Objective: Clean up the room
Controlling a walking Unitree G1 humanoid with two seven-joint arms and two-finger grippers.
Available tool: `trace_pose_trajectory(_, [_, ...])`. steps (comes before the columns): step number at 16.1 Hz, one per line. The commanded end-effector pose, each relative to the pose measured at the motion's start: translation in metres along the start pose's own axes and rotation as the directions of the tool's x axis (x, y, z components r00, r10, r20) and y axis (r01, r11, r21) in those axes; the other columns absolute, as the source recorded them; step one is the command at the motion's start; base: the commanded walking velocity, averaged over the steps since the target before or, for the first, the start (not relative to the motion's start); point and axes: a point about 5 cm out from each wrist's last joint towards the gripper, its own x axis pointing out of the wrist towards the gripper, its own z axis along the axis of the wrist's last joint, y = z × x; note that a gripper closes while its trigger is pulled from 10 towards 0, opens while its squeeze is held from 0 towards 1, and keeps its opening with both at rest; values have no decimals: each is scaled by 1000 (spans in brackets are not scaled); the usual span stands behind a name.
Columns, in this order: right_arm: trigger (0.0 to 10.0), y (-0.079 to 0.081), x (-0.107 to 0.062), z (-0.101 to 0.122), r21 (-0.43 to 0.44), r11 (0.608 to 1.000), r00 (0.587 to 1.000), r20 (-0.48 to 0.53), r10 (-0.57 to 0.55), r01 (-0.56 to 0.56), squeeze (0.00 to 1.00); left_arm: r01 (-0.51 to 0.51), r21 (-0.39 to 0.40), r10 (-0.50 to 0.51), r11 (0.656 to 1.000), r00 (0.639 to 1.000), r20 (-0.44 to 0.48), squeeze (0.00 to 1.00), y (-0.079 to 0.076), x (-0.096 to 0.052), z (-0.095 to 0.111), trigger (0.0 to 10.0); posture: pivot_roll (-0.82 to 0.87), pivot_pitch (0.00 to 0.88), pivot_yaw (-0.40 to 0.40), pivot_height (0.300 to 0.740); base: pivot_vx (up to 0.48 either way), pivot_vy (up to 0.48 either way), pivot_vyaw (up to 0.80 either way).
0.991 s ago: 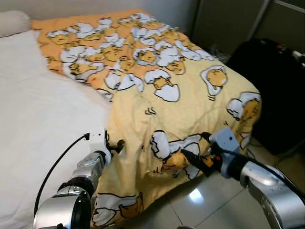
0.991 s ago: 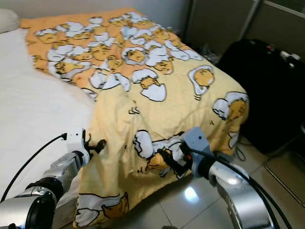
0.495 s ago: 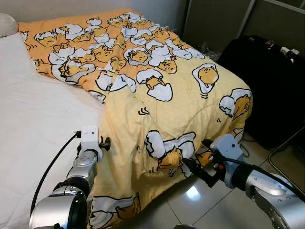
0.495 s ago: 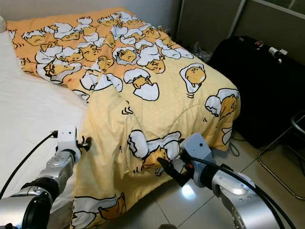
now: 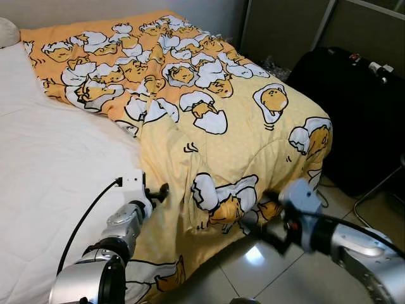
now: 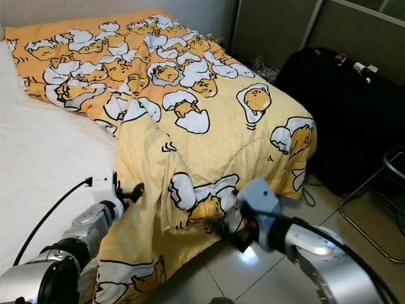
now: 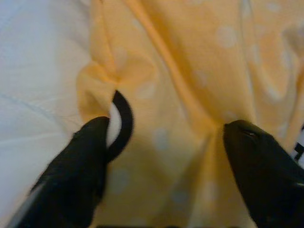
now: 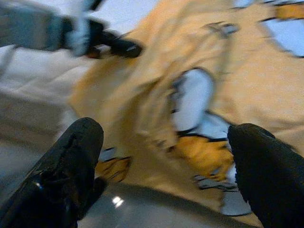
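The blanket (image 5: pixel 209 120), yellow and orange with a cartoon egg print, covers the far and right-hand part of the bed (image 5: pixel 44 177) and drapes over the bed's near right corner down toward the tiled floor (image 5: pixel 297 278). Its folded-back left edge runs diagonally across the white sheet, leaving the left side of the mattress bare. A white pillow (image 5: pixel 7 30) lies at the far left corner of the bed.

The left gripper (image 5: pixel 158 190) is at the blanket's left edge, near the front edge of the bed. In the left wrist view the two black fingers (image 7: pixel 80 161) are spread wide, with yellow fabric between them. One finger lies against a small bunched fold of the blanket edge where it meets the white sheet. The fingers are not closed on the cloth. A black cable (image 5: pixel 82 221) runs along the left arm over the sheet.

The right gripper (image 6: pixel 231 235) is low at the near right corner of the bed, just beside the hanging part of the blanket, above the floor. It is motion-blurred in both eye views. In the right wrist view its fingers (image 8: pixel 71 161) stand wide apart and hold nothing; the draped blanket with an egg figure lies ahead of them, and the left gripper is in view beyond.

A black suitcase (image 5: pixel 354 120) stands on the floor to the right of the bed, near the wall. A thin metal frame (image 6: pixel 373 190) stands on the floor just beside the suitcase at the right edge of the scene.
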Motion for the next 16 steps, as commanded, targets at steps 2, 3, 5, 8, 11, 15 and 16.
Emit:
trace_pose_trajectory(2, [10000,8,-3,6,-4,992,992,-2,124,-124,0,2,-7,-2,1000,1000,-10,0,2,-1,-2,0,-416,0,-40,740,0,0,0])
trace_pose_trajectory(3, [10000,10,-5,5,0,985,985,-17,172,-172,0,7,-8,-8,1000,1000,-10,0,2,-1,-2,0,-414,0,-39,740,0,0,0])
trace_pose_trajectory(5, [10000,11,-7,5,2,975,974,-35,222,-222,0,8,-7,-8,1000,1000,-10,0,3,-1,-2,0,-411,0,-39,740,0,0,0])
trace_pose_trajectory(8, [10000,10,-7,5,5,976,976,-29,218,-218,0,14,-6,-14,1000,1000,-9,0,3,-1,-1,0,-409,0,-38,740,0,0,0])
trace_pose_trajectory(11, [10000,10,-7,5,6,976,976,-30,216,-216,0,21,-6,-21,1000,1000,-8,0,2,-1,-1,0,-414,0,-36,740,0,0,0])
trace_pose_trajectory(15, [10000,9,-8,5,3,978,978,-34,207,-207,0,22,7,-22,1000,1000,-13,0,0,0,-1,0,-414,0,-35,740,0,0,0])
trace_pose_trajectory(16, [10000,9,-8,4,3,978,978,-34,207,-207,0,21,7,-21,1000,1000,-13,0,1,0,-1,0,-414,0,-35,740,0,0,0])
